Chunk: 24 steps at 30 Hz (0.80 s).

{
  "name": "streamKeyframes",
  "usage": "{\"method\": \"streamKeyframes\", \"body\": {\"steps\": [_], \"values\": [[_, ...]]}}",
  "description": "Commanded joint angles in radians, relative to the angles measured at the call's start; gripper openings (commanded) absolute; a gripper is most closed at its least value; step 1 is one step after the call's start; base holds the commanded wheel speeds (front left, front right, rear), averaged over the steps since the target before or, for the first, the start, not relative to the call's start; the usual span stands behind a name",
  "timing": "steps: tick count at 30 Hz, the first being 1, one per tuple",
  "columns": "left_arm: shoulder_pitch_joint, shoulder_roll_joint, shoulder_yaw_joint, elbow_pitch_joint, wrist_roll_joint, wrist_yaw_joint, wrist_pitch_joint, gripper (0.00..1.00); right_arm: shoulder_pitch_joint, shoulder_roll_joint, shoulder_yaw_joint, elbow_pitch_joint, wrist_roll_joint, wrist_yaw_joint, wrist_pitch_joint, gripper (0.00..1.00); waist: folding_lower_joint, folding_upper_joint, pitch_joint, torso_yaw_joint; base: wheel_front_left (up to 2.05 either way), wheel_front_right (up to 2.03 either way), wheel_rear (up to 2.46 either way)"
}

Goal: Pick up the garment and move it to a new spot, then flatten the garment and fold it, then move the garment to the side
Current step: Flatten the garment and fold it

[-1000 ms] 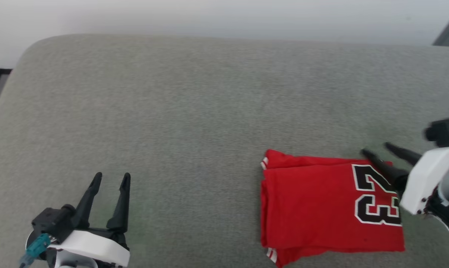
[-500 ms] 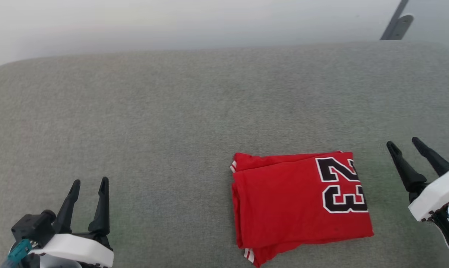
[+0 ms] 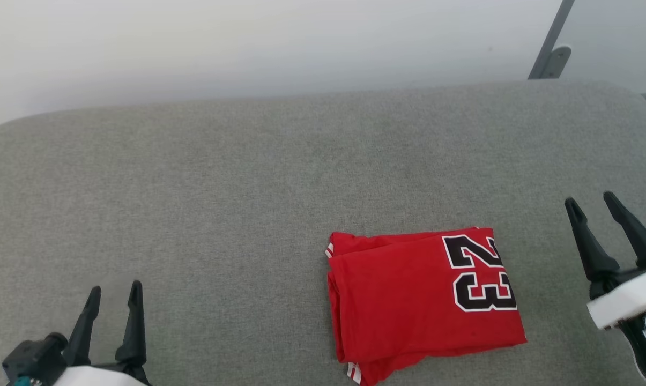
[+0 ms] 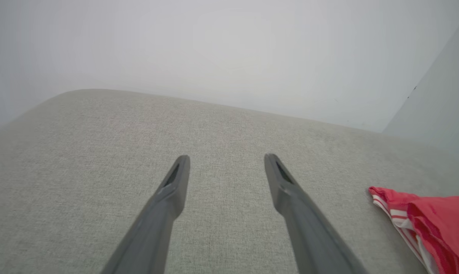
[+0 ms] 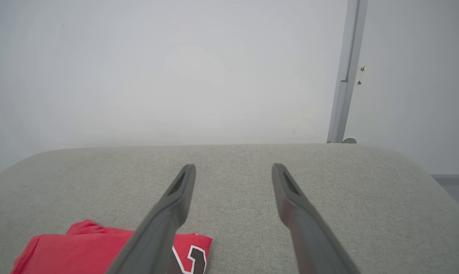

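**Head view.** I see the garment (image 3: 424,300) lying folded into a compact rectangle on the grey fabric-covered bench (image 3: 247,177). It sits right of centre and toward the near edge. Its top layer is plain red. A black, white-edged number 23 (image 3: 481,273), turned sideways, is on its right part. Red-and-white striped trim (image 3: 329,250) peeks out at the upper left corner and again at the lower left. Stacked layers show along the left side.

The left end effector (image 3: 115,289) is at the lower left. Its fingers are parted with nothing between them, and it is well apart from the garment. The right end effector (image 3: 589,200) is at the right edge, likewise released and empty. It is near the garment's right side but clear of it. Neither one touches the bench fabric. A pale wall (image 3: 247,48) runs behind the bench, with a grey post (image 3: 550,51) at the upper right.

**Left wrist view.** The left end effector (image 4: 227,159) is spread over bare bench fabric. A corner of the garment (image 4: 439,220), showing striped trim, enters at the lower right.

**Right wrist view.** The right end effector (image 5: 233,167) is spread and grasps nothing. The garment (image 5: 73,251) lies at the lower left, partly behind one finger, with a piece of the number visible. The post (image 5: 343,83) rises at the upper right.
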Motion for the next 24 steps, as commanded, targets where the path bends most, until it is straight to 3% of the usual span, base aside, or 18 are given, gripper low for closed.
{"method": "streamKeyframes", "body": {"steps": [1, 11, 24], "values": [[0.022, 0.000, 0.007, -0.011, 0.010, 0.002, -0.005, 1.00, 0.040, 0.013, -0.032, -0.019, -0.016, -0.001, -0.003, 1.00, 0.0000, -0.0001, -0.015, 0.008, 0.00, 0.00, 0.00], [0.113, -0.007, 0.038, -0.080, 0.038, 0.002, -0.005, 1.00, 0.191, 0.037, -0.160, -0.133, -0.058, -0.001, -0.004, 1.00, 0.0000, -0.0001, -0.028, 0.021, 0.00, 0.00, 0.00], [0.186, -0.040, 0.071, -0.160, 0.071, 0.002, -0.005, 1.00, 0.290, 0.033, -0.224, -0.178, -0.034, -0.001, -0.004, 1.00, 0.0000, -0.0001, -0.023, 0.029, 0.00, 0.00, 0.00]]}}
